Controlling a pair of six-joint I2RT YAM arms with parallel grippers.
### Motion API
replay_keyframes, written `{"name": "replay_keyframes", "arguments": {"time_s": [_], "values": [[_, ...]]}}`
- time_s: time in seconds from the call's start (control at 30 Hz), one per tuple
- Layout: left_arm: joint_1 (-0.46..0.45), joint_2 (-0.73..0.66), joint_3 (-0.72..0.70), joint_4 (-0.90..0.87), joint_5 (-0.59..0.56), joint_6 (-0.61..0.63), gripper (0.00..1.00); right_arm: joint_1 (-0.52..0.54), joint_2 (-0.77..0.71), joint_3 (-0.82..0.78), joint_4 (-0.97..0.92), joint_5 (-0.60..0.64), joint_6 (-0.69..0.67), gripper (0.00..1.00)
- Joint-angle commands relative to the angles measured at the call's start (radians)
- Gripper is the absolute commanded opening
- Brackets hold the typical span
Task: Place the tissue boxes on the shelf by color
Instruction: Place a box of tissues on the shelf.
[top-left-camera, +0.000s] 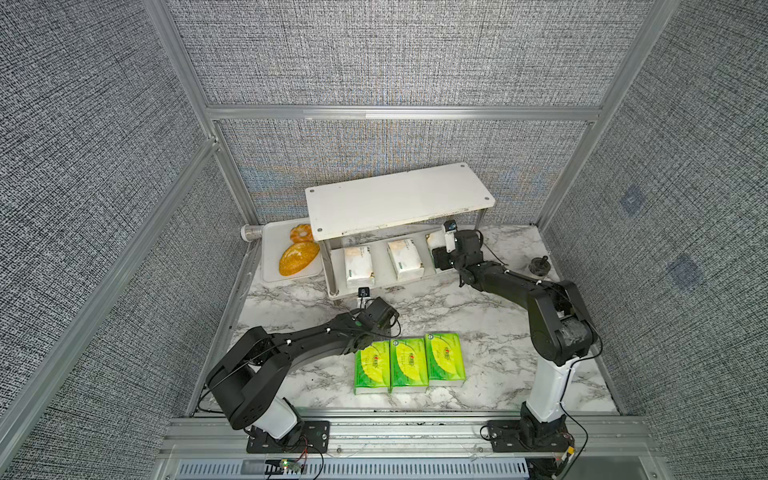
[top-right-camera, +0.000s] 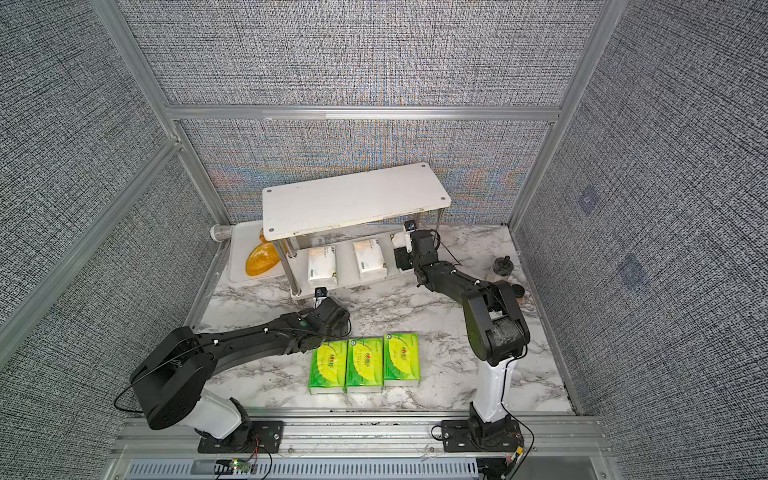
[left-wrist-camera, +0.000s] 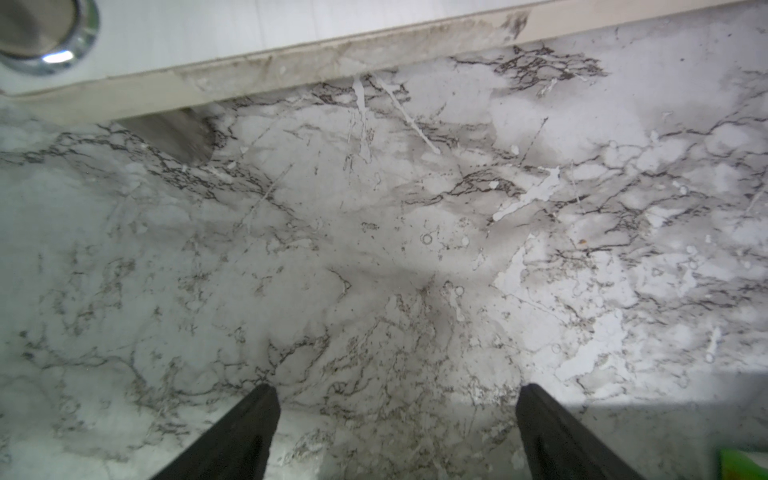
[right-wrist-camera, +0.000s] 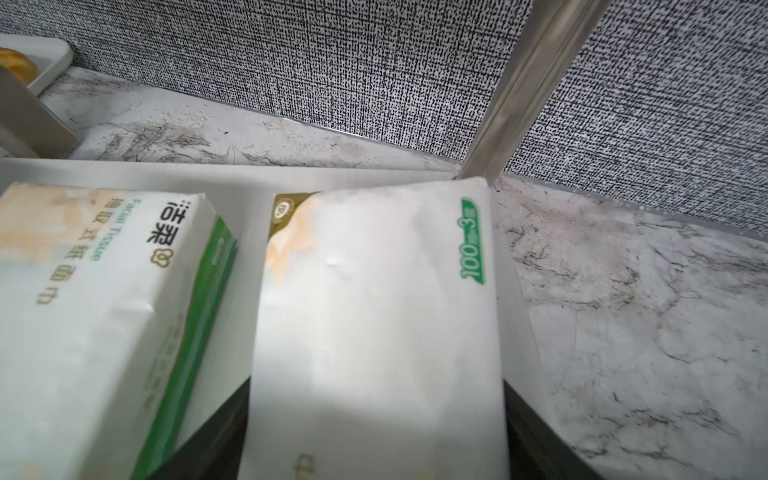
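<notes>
— Step?
— Third white tissue pack (right-wrist-camera: 374, 311) sits on the shelf's lower tier (top-left-camera: 381, 266), between the jaws of the right gripper (right-wrist-camera: 374, 432); gripping or released, can't tell.
— Next?
— Withdraw cleanly; the open, empty left gripper (left-wrist-camera: 397, 388) should fetch a green pack (top-left-camera: 409, 363).

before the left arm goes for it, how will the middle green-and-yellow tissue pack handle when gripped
Probably soft, not stiff: the middle green-and-yellow tissue pack looks glossy and rounded, so jaws may dent it or slip. Lying flat, it seems unlikely to tip or roll. It appears to touch both neighbour packs, so a push may shift them.
</notes>
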Motion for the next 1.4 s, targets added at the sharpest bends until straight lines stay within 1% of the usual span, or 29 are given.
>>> {"name": "replay_keyframes", "arguments": {"time_s": [0.0,0.03,0.2,0.53,0.63,0.83,0.93,1.1,1.37], "values": [[-0.003,0.004,0.009,-0.003,-0.006,-0.007,0.95,0.000,0.012,0.015,0.031,-0.013,-0.001,0.85],[-0.003,0.001,0.009,-0.002,-0.007,-0.007,0.95,0.001,0.015,0.015,0.034,-0.011,-0.001,0.88],[-0.004,-0.007,0.007,-0.008,-0.015,-0.006,0.95,0.001,-0.017,0.001,0.044,-0.009,0.002,0.92],[-0.004,-0.019,0.006,-0.010,-0.018,-0.008,0.95,0.027,-0.130,-0.066,0.050,0.011,-0.039,0.94],[-0.005,-0.019,0.005,-0.010,-0.019,-0.007,0.95,0.044,-0.135,-0.097,0.064,0.007,-0.058,0.93],[-0.004,-0.034,-0.001,-0.014,-0.024,-0.005,0.95,0.057,-0.082,-0.093,0.053,0.087,-0.050,0.88],[-0.004,-0.044,-0.006,-0.021,-0.031,-0.005,0.95,0.057,-0.051,-0.086,0.053,0.122,-0.047,0.84],[-0.004,-0.051,-0.013,-0.022,-0.037,-0.007,0.95,0.050,-0.004,-0.063,0.059,0.145,-0.043,0.78],[-0.003,-0.048,-0.014,-0.022,-0.045,-0.006,0.95,0.037,0.054,-0.006,0.048,0.148,-0.064,0.77]]}}
